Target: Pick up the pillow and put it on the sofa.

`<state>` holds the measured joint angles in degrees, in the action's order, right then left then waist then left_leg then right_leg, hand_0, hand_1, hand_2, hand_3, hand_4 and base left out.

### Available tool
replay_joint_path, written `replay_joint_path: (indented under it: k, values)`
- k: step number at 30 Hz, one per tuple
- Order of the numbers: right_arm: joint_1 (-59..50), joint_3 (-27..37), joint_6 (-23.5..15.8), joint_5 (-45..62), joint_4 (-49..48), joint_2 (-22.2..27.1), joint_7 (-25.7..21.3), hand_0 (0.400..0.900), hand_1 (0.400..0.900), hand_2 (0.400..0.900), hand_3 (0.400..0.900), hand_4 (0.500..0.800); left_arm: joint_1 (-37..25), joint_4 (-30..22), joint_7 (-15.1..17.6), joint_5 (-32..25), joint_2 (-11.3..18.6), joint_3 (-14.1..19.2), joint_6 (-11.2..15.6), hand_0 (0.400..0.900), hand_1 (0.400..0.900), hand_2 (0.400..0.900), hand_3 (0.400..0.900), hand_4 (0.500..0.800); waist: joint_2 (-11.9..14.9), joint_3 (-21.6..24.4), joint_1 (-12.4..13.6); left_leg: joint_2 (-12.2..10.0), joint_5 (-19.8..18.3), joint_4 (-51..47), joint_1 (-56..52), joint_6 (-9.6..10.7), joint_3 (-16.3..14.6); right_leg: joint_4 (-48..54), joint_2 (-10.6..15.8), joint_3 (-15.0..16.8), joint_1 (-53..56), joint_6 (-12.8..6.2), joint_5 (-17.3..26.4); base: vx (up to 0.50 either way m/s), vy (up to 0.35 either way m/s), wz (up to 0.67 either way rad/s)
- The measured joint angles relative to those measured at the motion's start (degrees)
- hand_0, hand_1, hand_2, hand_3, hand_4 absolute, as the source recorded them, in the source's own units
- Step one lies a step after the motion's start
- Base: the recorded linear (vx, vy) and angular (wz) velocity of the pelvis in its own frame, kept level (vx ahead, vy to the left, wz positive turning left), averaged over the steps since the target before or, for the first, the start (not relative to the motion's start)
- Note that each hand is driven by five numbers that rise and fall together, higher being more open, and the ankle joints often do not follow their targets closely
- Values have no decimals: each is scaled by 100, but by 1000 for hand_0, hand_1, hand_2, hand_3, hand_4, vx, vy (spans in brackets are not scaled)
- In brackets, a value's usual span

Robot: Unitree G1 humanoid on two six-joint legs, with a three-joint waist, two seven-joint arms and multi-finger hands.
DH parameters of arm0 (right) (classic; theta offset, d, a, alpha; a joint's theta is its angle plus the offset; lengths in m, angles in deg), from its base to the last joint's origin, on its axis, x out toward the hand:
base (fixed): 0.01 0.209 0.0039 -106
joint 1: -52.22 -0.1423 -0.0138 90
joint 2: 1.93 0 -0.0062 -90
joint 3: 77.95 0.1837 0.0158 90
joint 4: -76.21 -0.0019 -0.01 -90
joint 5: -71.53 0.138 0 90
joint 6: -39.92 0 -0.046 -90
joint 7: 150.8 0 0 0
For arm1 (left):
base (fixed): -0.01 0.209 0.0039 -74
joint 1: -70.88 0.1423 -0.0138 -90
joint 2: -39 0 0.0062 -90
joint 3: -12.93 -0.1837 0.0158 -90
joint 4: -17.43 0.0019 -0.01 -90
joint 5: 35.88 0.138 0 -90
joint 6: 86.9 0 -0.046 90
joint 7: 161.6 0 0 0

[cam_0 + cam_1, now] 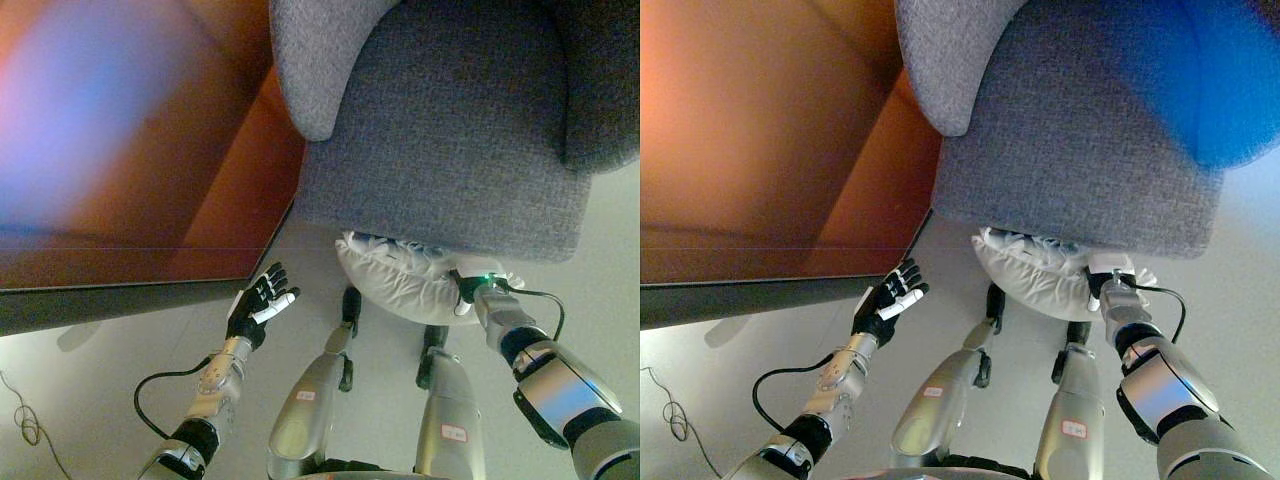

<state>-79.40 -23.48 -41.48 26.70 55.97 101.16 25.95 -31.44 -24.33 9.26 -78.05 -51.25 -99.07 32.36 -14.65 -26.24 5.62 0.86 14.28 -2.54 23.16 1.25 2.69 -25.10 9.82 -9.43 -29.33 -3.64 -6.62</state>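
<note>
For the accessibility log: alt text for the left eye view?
A white crumpled pillow lies on the pale floor against the front of a grey fabric sofa, with the robot's right hand on its right end. The left hand hangs open, apart to the left, by a brown wooden panel.

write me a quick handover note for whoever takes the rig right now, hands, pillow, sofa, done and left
Left robot hand: open, fingers spread, idle in the air above the floor, holding nothing.
Right robot hand: down on the white pillow; its fingers are hidden in the fabric, so the grip is not confirmed.
Pillow: low in front of the grey sofa, at the base of its front edge, not on the seat.
Done: right robot hand has reached the pillow.
Left: secure the grip, lift the pillow, place it on the sofa seat, release.
</note>
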Motion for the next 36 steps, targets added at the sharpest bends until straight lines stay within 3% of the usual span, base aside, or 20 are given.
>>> replay_joint_path:
  k: [8,9,17,23,36]
  values:
    - [-375,-30,147,-42,-1,21,160,900,900,900,900,800,-5,-312,0,-146,-70,-159,137,900,900,900,900,800,-1,0,81,-13,79,-1,349,75,-36,-433,12,88,-583,69,-90,-16,25,0]
    - [-388,-31,166,-52,-1,17,177,400,400,400,400,500,-4,-317,0,-150,-86,-158,176,900,900,900,900,800,-1,0,91,-16,81,-2,364,76,-36,-457,12,89,-612,80,-97,0,0,0]
    - [-615,-42,219,-76,-1,12,234,400,400,400,400,500,-1,-318,-4,-273,-109,-158,227,900,900,900,900,800,-1,0,101,-15,146,-23,425,91,-29,-499,20,83,-703,118,-94,-12,3,1]
    - [-648,-98,223,-75,17,5,282,400,400,400,400,500,6,-319,-2,-277,-108,-156,232,900,900,900,900,800,-1,0,250,-18,163,-31,427,87,-10,-505,38,63,-707,113,-99,-28,-8,-2]
    - [-582,-207,184,34,63,6,199,400,400,400,400,500,9,-319,-5,-317,-109,-151,241,900,900,900,900,800,0,0,231,15,194,-46,332,62,0,-515,68,53,-604,105,-96,-10,-10,-2]
